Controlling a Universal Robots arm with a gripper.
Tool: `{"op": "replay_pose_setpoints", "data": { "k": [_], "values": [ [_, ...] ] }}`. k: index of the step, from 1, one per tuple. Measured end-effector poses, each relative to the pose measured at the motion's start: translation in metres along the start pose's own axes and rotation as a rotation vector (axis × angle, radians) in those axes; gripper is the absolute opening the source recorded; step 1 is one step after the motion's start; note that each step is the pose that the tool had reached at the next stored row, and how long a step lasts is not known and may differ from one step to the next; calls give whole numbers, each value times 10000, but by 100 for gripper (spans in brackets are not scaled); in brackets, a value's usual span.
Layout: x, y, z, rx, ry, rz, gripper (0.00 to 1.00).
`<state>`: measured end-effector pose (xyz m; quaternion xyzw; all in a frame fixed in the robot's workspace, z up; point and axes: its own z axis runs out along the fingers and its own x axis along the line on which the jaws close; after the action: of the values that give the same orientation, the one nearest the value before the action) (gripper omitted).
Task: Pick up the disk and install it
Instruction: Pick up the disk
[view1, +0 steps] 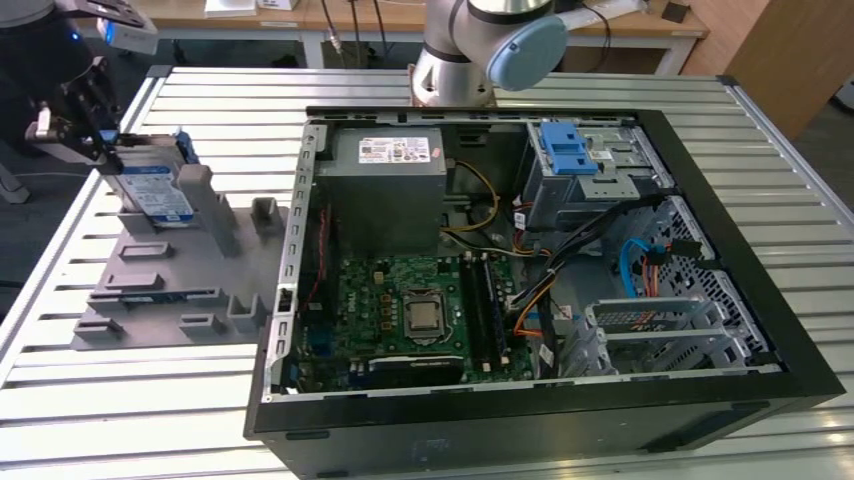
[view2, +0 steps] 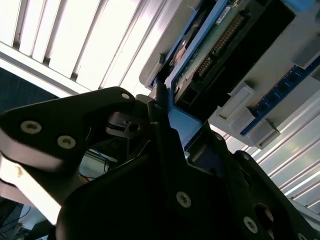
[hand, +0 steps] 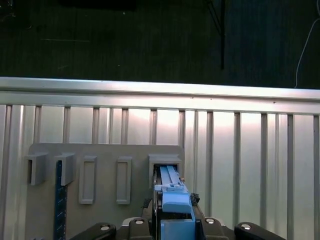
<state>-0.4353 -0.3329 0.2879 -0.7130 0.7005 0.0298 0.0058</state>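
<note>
The disk (view1: 151, 190) stands on edge in an end slot of the grey stand (view1: 160, 300). The stand's upright posts prop it, prob. so the top edge stays free to grab. The gripper (view1: 96, 148) sits right above that end of the stand, jaws clenched on the disk's top edge w/ the blue bracket (hand: 176, 202) between them. The disk's base looks seated in the slot, not lifted clear. The open PC case (view1: 534, 425) lies just beside the stand, its drive cage (view1: 587, 165) on the side away from the stand.
</note>
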Motion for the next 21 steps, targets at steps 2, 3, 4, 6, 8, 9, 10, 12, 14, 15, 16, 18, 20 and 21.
{"op": "replay_pose_setpoints", "data": {
  "k": [2,3,4,6,8,9,10,12,14,15,16,18,20,21],
  "values": [
    [4,0,-1,-1,20,3,37],
    [5,0,0,0,42,12,37],
    [6,0,0,2,66,62,37],
    [5,0,1,8,161,209,37],
    [7,-1,1,11,212,304,37],
    [6,-1,1,13,234,380,37],
    [5,-1,2,18,261,490,37],
    [6,-1,2,19,266,562,37],
    [15,0,3,18,266,562,37],
    [26,0,4,18,266,544,37],
    [34,1,4,17,268,511,37],
    [47,2,5,16,269,444,37],
    [49,2,5,12,272,363,37],
    [49,2,6,9,273,302,37]
  ]
}}
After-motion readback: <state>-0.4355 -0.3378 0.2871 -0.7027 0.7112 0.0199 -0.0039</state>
